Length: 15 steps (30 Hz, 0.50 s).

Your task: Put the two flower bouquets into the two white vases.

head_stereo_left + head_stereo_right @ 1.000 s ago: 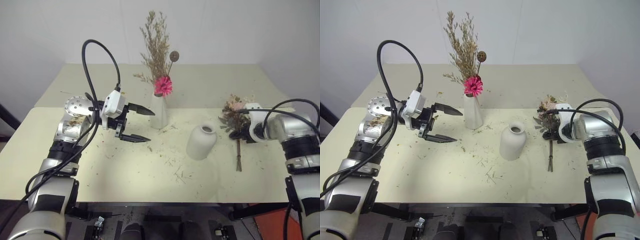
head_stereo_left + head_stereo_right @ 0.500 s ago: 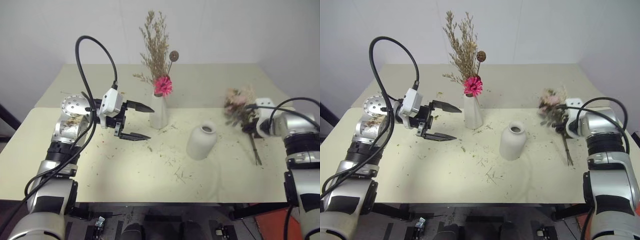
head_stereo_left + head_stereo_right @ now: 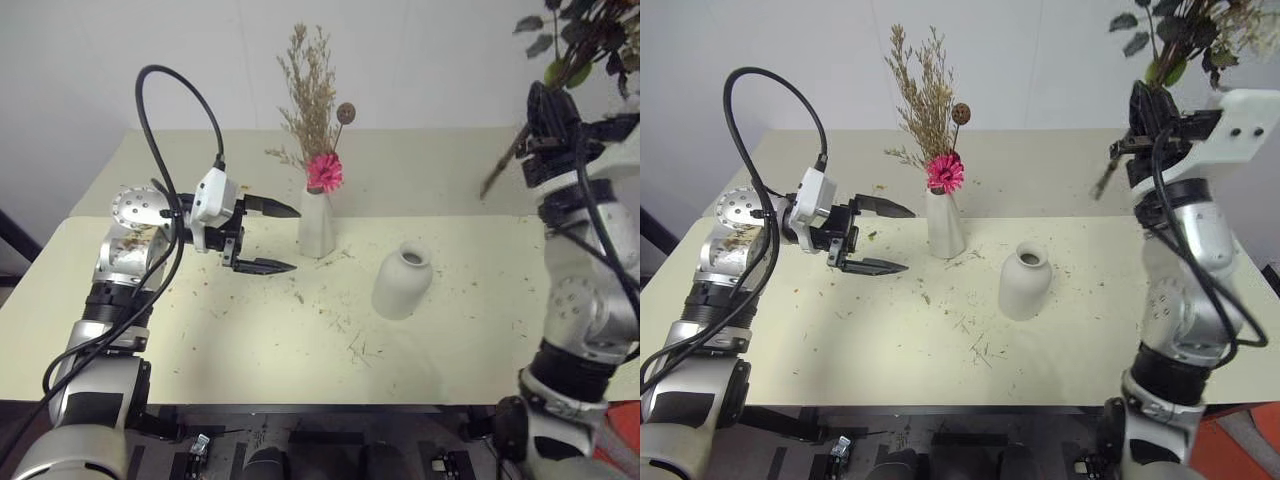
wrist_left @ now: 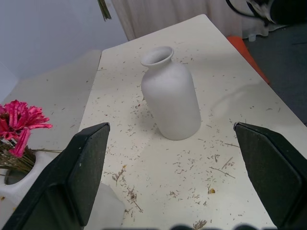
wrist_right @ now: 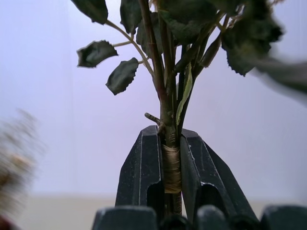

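Your left gripper point(image 3: 283, 237) hung with fingers apart beside the daisy bouquet point(image 3: 318, 120) in the tall vase point(image 3: 318, 225), the rounded vase point(image 3: 403, 282) stood empty on the desk point(image 3: 300, 340), while your right gripper point(image 5: 171, 143) had fingers clamped on the rose bouquet point(image 5: 165, 72), raised above them.

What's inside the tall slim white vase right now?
The tall vase holds the daisy bouquet: a pink daisy, tan dried grass and a brown seed head rising from its mouth. The stems' lower ends are hidden inside the vase.
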Tool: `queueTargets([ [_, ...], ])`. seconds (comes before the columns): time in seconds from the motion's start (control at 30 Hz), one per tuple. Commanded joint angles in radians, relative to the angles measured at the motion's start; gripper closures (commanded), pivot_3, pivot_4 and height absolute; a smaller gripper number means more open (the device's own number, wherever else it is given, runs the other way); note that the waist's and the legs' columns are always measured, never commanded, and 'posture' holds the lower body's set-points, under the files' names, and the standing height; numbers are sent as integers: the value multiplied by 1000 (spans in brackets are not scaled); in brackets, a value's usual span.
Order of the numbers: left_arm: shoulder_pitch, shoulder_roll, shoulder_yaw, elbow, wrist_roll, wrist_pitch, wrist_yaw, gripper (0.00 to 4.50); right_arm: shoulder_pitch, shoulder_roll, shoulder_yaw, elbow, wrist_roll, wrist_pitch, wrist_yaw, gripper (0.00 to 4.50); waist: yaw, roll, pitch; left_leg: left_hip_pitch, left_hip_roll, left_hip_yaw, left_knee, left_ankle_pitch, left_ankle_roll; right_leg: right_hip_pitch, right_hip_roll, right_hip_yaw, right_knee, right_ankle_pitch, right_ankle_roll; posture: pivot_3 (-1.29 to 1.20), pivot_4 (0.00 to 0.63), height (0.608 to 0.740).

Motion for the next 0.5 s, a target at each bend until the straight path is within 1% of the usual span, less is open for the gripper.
queueTargets([
  [0.03, 1, 28, 35, -54, -12, 13, 10, 0, 19, 47, 47, -99, 23, -43, -36, 4247, 0, 0, 0, 0, 0, 0, 0, 0, 0, 0, 0, 0, 0, 0, 0, 0, 150, 740],
  [0.17, 22, 40, 40, -72, 2, 14, 31, 0, 53, 106, 109, -162, 25, -31, -82, 4247, -2, 1, -1, 1, 0, 0, 0, 0, 0, 0, 1, 0, 0, 0, 0, 0, 150, 740],
  [0.23, 32, 42, 45, -84, -1, 16, 45, 0, 97, 127, 145, -203, 12, -29, -99, 4247, -2, 1, -1, 1, 0, 0, 0, 0, 0, 0, 1, 0, 0, 0, 0, 0, 150, 740],
  [0.5, 65, 49, 57, -133, -20, 45, 63, 0, 218, 144, 203, -280, 2, -30, -128, 4247, 0, 1, -1, 1, 0, 0, 0, 0, 0, 0, 1, 0, 0, 0, 0, 0, 150, 740],
])
